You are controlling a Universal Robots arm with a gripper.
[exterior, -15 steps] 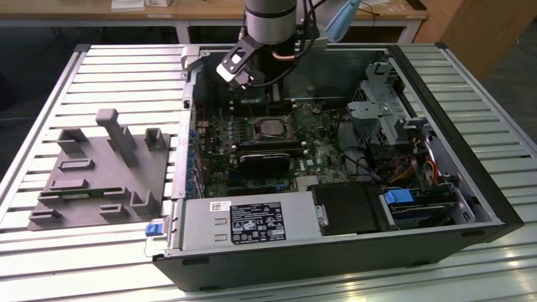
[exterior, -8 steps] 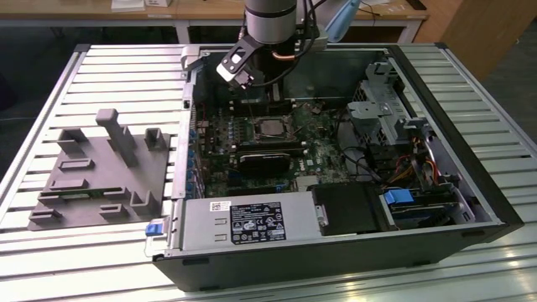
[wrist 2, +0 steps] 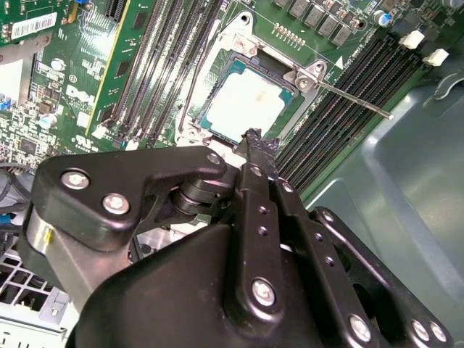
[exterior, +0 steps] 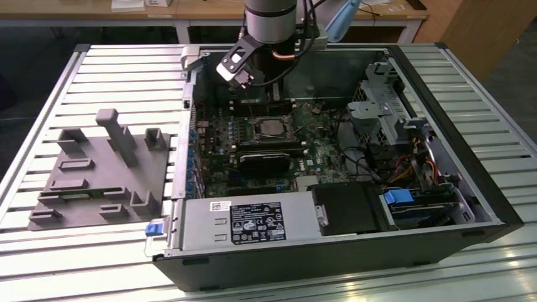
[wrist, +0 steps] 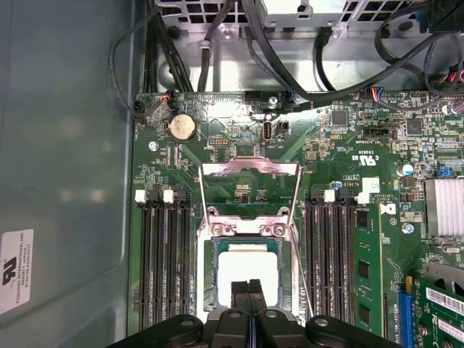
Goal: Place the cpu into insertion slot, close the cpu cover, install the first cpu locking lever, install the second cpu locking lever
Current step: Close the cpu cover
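The cpu (wrist: 246, 268) lies flat in the insertion slot (wrist: 211, 275) on the motherboard, its pale metal top facing up. It also shows in the second wrist view (wrist 2: 249, 101). The cpu cover (wrist: 250, 170), a thin silver frame, is swung open and stands off the far side of the socket. A thin locking lever (wrist 2: 355, 98) sticks out free beside the socket. My gripper (wrist: 249, 286) hovers just over the near edge of the chip, shut with nothing between its fingers. In the exterior view my gripper (exterior: 248, 89) hangs over the socket (exterior: 270, 127) inside the open case.
Black memory slots (wrist: 165, 261) flank the socket on both sides. A thin board stands in its slot beyond the memory slots on one side. Cables (wrist: 181, 51) and a drive cage (exterior: 386, 107) line the case's edges. A grey fixture (exterior: 100, 170) lies on the slatted table at the exterior view's left.
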